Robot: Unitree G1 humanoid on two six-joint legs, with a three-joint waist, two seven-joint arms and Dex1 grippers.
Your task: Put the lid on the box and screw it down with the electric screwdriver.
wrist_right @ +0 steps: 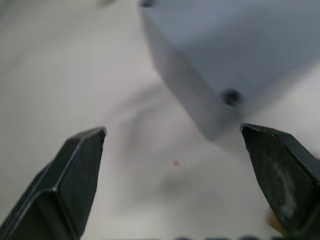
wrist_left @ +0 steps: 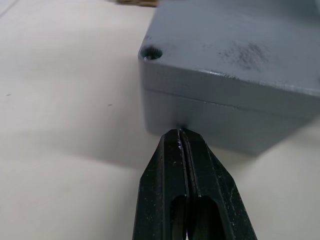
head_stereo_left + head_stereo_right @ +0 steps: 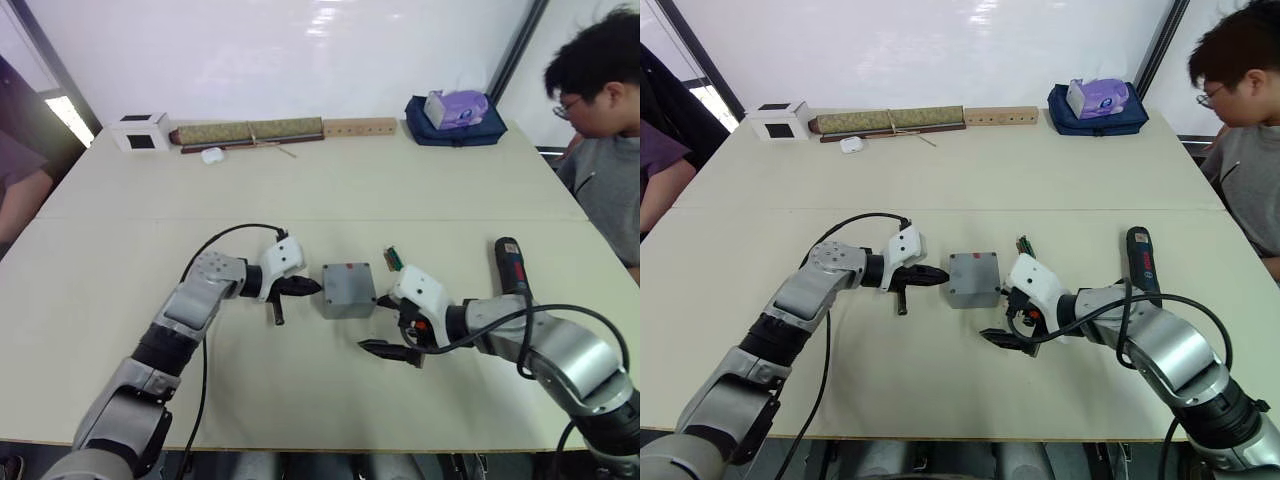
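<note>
While the lid sits unfastened, these readings apply.
Lid (image 3: 346,277): grey, flat, screw wells at the corners, already seated on the box.
Box (image 2: 220,112): grey, mid-table, seam visible under the lid.
Left gripper (image 2: 180,134): fingers pressed together, tips at the box's 9 o'clock wall.
Right gripper (image 1: 175,135): fingers spread, near the box's 4 o'clock corner.
Electric screwdriver (image 3: 511,264): lying at 3 o'clock, well apart.
Risk: a nudge from the left tips could slide the box or skew the lid off its screw holes.

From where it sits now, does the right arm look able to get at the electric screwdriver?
Probably yes. The electric screwdriver lies on the bare table just beyond the right forearm, nothing on it. The right gripper, jaws open and empty, faces the box, so it must swing back and turn.
</note>
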